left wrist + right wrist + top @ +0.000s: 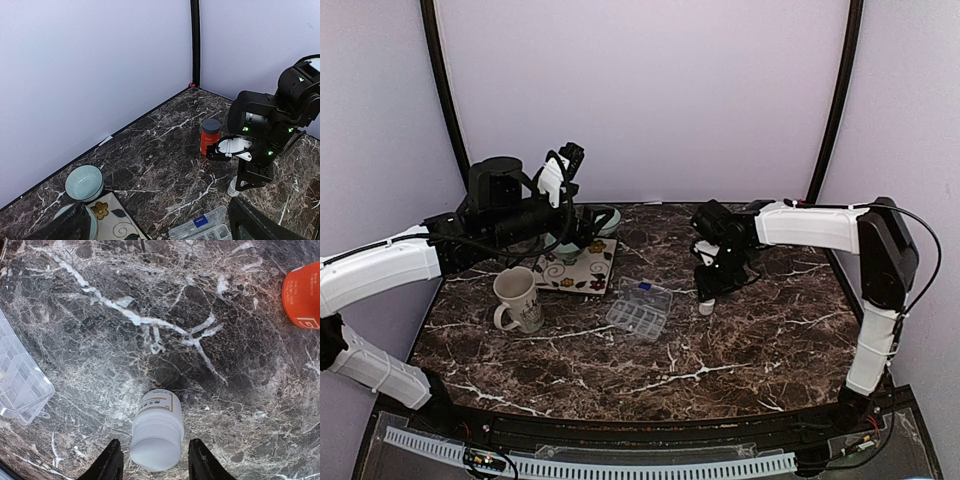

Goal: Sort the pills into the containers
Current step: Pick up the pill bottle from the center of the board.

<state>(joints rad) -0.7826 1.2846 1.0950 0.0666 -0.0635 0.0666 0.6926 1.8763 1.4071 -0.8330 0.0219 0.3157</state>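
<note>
The clear organiser box (639, 309) with its containers lies flat mid-table; it also shows as the box (205, 230) and as its corner (20, 380). A white pill bottle (706, 306) stands right of it. My right gripper (708, 290) hangs straight over that bottle (156, 430). The right gripper (156, 460) is open, one finger on each side of the bottle's cap with a gap to both. An orange bottle (210, 136) with a dark cap stands behind it. My left gripper (157, 210) is open wide and empty, held above the bowls. No loose pills show.
A cream mug (517, 298) stands left of the box. A flowered mat (582, 270) lies behind it, with pale green bowls (84, 182) at its far side. White walls close the table's back and sides.
</note>
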